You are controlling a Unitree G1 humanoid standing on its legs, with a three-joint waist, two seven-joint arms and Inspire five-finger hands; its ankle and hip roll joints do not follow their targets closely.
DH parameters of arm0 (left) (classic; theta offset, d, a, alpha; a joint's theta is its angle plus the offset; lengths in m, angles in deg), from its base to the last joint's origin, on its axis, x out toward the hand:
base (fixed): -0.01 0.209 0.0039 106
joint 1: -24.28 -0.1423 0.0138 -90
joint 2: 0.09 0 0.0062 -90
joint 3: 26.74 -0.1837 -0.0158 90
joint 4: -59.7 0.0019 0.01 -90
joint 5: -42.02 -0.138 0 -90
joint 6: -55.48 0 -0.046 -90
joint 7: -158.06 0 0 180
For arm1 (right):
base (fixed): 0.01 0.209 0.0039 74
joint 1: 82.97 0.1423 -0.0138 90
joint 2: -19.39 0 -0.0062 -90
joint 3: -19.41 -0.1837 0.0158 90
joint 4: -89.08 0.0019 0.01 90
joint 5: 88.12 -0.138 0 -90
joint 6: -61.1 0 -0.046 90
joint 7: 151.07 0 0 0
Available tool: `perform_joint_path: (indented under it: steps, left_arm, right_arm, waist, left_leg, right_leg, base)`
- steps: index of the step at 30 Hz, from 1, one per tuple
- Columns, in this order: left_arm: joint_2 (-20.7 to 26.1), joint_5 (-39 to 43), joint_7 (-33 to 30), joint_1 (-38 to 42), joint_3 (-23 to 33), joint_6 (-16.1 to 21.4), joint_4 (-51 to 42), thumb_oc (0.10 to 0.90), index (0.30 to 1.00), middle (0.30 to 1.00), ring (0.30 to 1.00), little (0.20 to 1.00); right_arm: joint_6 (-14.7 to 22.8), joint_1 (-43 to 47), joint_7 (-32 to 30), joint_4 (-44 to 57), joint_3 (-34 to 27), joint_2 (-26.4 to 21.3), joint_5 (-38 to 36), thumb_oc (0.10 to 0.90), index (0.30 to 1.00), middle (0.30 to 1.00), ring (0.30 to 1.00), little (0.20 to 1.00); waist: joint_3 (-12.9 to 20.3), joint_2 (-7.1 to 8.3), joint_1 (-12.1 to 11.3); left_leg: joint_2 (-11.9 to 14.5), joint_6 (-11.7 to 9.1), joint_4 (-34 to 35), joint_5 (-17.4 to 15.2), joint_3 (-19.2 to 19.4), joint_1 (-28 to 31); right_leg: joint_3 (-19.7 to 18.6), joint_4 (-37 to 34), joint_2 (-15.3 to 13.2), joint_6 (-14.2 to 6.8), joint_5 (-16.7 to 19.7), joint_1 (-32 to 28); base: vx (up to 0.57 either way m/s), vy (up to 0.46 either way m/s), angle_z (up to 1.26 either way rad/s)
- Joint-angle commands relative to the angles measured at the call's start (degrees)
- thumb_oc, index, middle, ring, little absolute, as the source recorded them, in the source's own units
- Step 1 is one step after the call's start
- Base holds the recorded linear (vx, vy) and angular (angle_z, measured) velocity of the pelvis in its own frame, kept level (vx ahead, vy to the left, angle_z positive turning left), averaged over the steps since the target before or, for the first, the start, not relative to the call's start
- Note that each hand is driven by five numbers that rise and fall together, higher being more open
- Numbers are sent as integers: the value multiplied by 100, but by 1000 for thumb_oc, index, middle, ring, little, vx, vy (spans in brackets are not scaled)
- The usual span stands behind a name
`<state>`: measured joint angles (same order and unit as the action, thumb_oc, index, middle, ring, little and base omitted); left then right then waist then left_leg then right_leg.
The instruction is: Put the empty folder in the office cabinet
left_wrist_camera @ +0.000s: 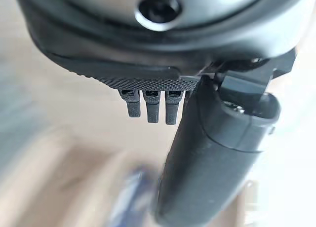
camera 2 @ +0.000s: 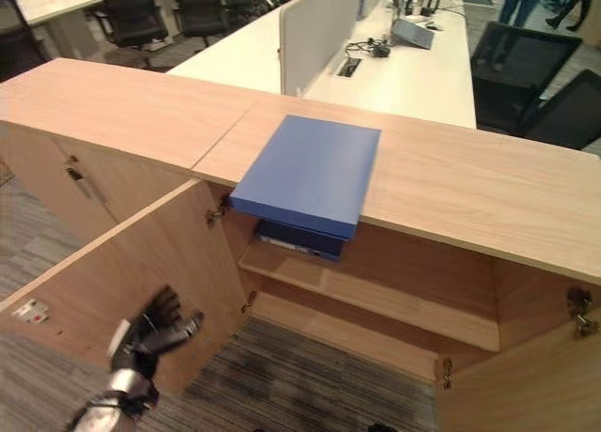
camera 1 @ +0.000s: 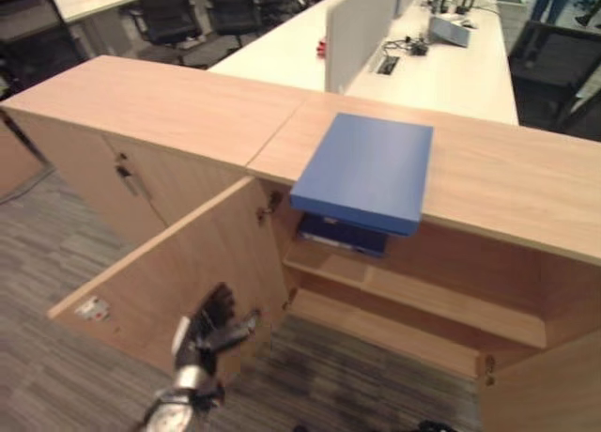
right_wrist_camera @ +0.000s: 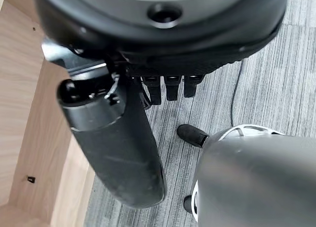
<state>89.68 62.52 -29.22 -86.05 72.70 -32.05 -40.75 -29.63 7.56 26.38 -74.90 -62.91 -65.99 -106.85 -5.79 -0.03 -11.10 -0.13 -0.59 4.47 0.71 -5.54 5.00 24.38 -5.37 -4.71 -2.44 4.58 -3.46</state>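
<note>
In an open-plan office, a long wooden cabinet (camera 1: 169, 103) stands with one section open, its left door (camera 1: 178, 282) swung out toward the camera and shelves (camera 1: 413, 296) showing inside. Behind it runs a white desk (camera 1: 470, 66) with an upright divider panel (camera 1: 362, 28), and dark office chairs (camera 1: 169, 14) stand farther back on the left. The blue folder (camera 1: 366, 169) lies flat on the cabinet top, its front edge jutting out over the open section; a second dark blue item (camera 1: 343, 237) sits on the upper shelf just beneath it. The robot's left hand (camera 1: 211, 329) is raised low in front of the open door, close to its inner face, fingers straight and relaxed, thumb out to the side, holding nothing. The right hand (right_wrist_camera: 148, 89), seen from its own wrist, hangs over the grey striped carpet (right_wrist_camera: 276, 64) beside a wooden panel, fingers loosely extended and empty.
</note>
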Motion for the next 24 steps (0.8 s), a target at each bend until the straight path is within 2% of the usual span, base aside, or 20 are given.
perform_joint_path:
  steps: [1,3,5,10,14,15,17,24]
  left_arm:
    - [404,-1094,-666,673,363,1019,-832,800,900,900,900,900]
    - [553,-1223,-705,951,375,1133,-1193,800,900,900,900,900]
    - [939,-1182,-533,1554,91,1183,-1625,800,900,900,900,900]
    - [1128,-1184,-468,1999,-124,1205,-1833,800,900,900,900,900]
    - [1581,-2168,-674,2613,-346,1096,-1870,800,900,900,900,900]
    - [1588,-2185,-687,2636,-364,1097,-1851,800,900,900,900,900]
    - [1944,-2739,-699,3157,-602,1007,-1765,800,900,900,900,900]
    - [2320,-3315,-615,3855,-1080,948,-1630,800,900,900,900,900]
  right_arm:
    - [113,242,-111,-78,208,73,-187,800,900,900,900,900]
    - [126,218,-91,-53,325,114,-111,800,900,900,900,900]
    - [120,295,-65,-64,457,121,22,800,900,900,900,900]
    - [86,341,-28,-36,532,151,94,800,900,900,900,900]
    - [53,343,-38,-64,645,194,219,800,900,900,900,900]
    - [53,347,-39,-64,638,201,219,800,900,900,900,900]
    - [33,328,-22,-70,733,197,289,800,900,900,900,900]
    - [24,351,3,-65,821,202,352,800,900,900,900,900]
  waist:
    - [-79,324,-77]
    - [-54,344,-45]
    - [0,339,74]
    - [65,316,174]
    - [144,302,311]
    - [138,308,304]
    - [194,284,407]
    - [232,274,513]
  left_leg:
    - [-37,-133,53,-454,-52,186]
    - [-39,-137,53,-469,-32,200]
    - [-45,-136,53,-514,27,261]
    - [-49,-135,53,-569,95,333]
    - [-46,-135,53,-622,185,420]
    - [-45,-135,53,-624,186,422]
    - [-52,-137,53,-640,238,466]
    - [-46,-132,53,-664,294,519]
  right_leg:
    - [-153,37,-194,-366,-197,-206]
    - [-153,37,-211,-373,-189,-212]
    - [-181,37,-227,-393,-189,-245]
    - [-249,37,-232,-407,-200,-281]
    - [-327,37,-220,-423,-223,-325]
    - [-327,37,-219,-423,-225,-326]
    - [-364,37,-204,-429,-226,-346]
    - [-439,37,-189,-438,-223,-363]
  base:
    - [41,-11,4]
    - [22,0,6]
    - [1,15,2]
    - [23,26,-10]
    - [21,16,-10]
    - [22,10,-12]
    - [23,10,-8]
    - [13,3,-10]
